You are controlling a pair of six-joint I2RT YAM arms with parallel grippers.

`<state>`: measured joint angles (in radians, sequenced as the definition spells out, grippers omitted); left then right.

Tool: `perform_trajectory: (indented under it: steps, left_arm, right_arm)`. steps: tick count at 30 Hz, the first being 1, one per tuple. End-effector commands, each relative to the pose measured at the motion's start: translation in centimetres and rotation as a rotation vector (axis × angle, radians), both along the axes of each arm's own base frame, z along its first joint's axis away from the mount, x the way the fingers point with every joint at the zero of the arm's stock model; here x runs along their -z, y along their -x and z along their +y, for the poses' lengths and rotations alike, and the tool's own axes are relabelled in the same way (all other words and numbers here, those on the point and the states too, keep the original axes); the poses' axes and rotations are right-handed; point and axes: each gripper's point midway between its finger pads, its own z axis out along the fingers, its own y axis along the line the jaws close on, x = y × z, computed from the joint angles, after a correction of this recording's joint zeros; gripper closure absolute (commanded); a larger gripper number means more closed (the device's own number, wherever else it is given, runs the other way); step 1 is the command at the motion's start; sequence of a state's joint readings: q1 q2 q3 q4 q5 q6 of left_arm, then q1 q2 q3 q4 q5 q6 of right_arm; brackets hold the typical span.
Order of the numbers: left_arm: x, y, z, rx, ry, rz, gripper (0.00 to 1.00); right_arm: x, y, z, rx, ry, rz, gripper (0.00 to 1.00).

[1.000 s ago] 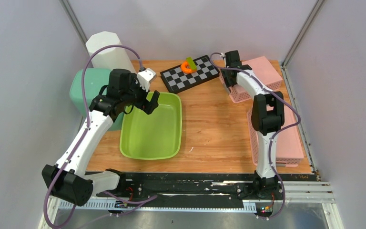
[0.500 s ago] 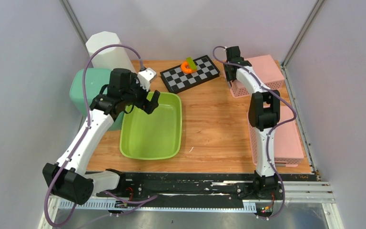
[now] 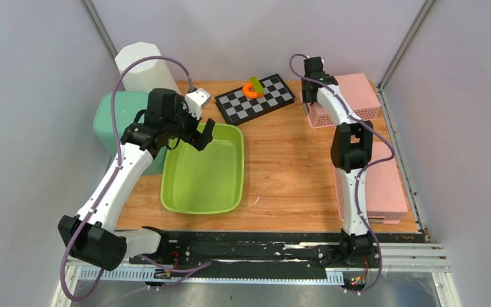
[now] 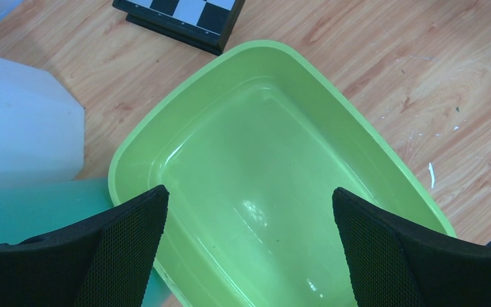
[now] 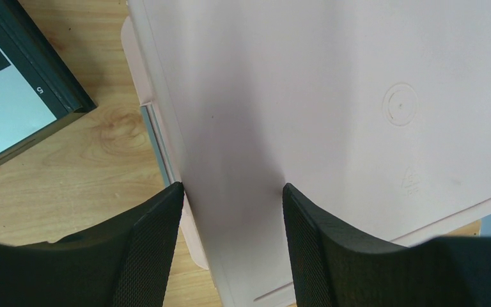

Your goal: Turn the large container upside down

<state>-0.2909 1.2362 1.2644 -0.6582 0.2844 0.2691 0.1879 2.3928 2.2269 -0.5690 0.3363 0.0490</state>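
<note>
Risk, left gripper (image 4: 249, 192): its jaws stand fully apart and hold nothing. It hangs over the green tub (image 4: 262, 147), on the near-left of the checkerboard (image 3: 272, 97). If you lower it carelessly, 1 finger could catch the tub's rim and shove the tub.
Risk, right gripper (image 5: 233, 188): its 2 fingers are about half apart across the edge of the pink container (image 5: 371, 96) nearest the checkerboard. You cannot tell whether they pinch that edge or only straddle it. If you pull away while it is caught, you would likely drag the container or tip it back.
Risk, checkerboard: it lies just beside that same edge, so sliding the container sideways could knock it.
Second pink basket (image 3: 383, 185): near-right of the checkerboard, well apart from the right gripper.
Container, place: just right of the checkerboard, at the far side of the table (image 3: 288, 166). Its flat base faces up with the moulding mark showing, and its lattice wall faces you. I judge this to be the task's container, already lying inverted.
Container to tool: the edge nearest the checkerboard runs up between the right gripper's fingers, and the rest of the base spreads away from the checkerboard.
</note>
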Motion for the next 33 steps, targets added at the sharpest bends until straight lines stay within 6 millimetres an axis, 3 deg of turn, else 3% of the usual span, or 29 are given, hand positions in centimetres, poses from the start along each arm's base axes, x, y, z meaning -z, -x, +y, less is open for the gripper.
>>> perform_trajectory:
  steps: [1, 4, 8, 12, 15, 19, 26, 33]
  left_arm:
    - [-0.7, -0.2, 0.1, -0.005, -0.001, 0.002, 0.00]
    - [-0.7, -0.2, 0.3, -0.008, -0.008, 0.000, 0.00]
    - [-1.0, -0.2, 0.5, -0.012, -0.016, -0.010, 0.00]
    - [-1.3, -0.2, 0.4, -0.011, -0.013, -0.013, 0.00]
    - [-1.5, -0.2, 0.4, -0.009, -0.010, -0.016, 0.00]
    - [-1.3, -0.2, 0.4, -0.010, -0.010, -0.013, 0.00]
    - [-1.3, 0.0, 0.4, -0.011, -0.007, -0.008, 0.00]
    - [-1.1, 0.0, 0.4, -0.014, -0.003, -0.007, 0.00]
  right_arm:
    - [2.9, 1.3, 0.5, 0.037, -0.095, 0.087, 0.39]
    - [0.0, 1.3, 2.3, -0.020, -0.202, 0.035, 0.35]
    - [-6.3, 1.7, 2.8, -0.088, -0.299, -0.076, 0.28]
    - [-11.9, 1.4, -0.4, -0.069, -0.319, -0.190, 0.28]
    - [-13.5, 0.6, -3.8, -0.044, -0.335, -0.234, 0.28]
    - [-12.5, -0.2, -9.5, 0.031, -0.342, -0.241, 0.29]
    - [-7.3, -0.6, -18.0, 0.168, -0.402, -0.206, 0.31]
    - [-3.3, 0.6, -22.4, 0.228, -0.416, -0.156, 0.32]
